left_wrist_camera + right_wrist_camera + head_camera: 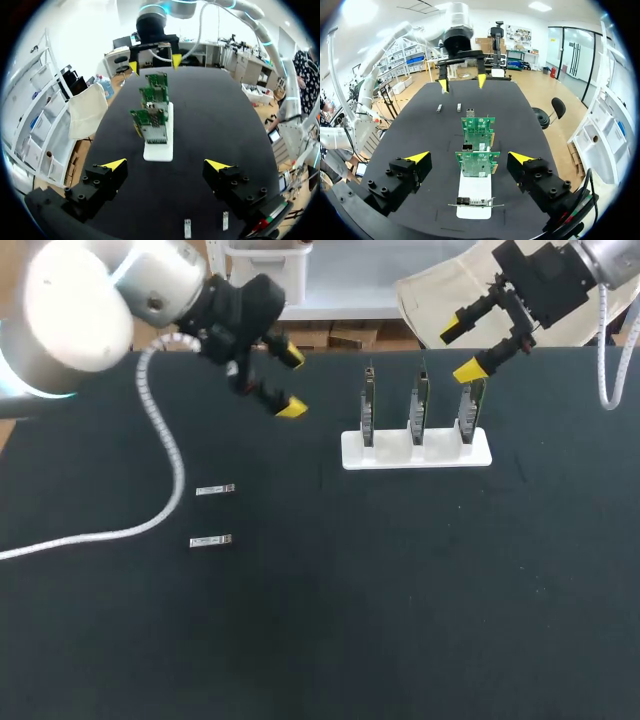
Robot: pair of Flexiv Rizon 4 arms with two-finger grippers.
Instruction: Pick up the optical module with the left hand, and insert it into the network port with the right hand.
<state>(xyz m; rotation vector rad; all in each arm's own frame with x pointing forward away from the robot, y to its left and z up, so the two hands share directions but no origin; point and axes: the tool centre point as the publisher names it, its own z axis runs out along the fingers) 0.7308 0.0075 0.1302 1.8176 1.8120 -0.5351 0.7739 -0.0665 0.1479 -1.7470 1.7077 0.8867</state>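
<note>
Judging by how things lie, the task is at its first step. The farther optical module (pixel 215 489) and the nearer optical module (pixel 211 540) lie flat on the table (pixel 320 640), toward its left edge, apart and untouched. The left gripper (pixel 290 382) hangs released and empty near the far edge, beyond both. The right gripper (pixel 462 350), also spread and empty, hovers over the right end of the white stand (pixel 416 450), which holds three upright boards (pixel 420 405) near the far edge. Next, the left gripper should descend astride one module's narrow sides and clench. The network port (pixel 156 134) is probably the silver cage on a board, though this is hard to confirm.
</note>
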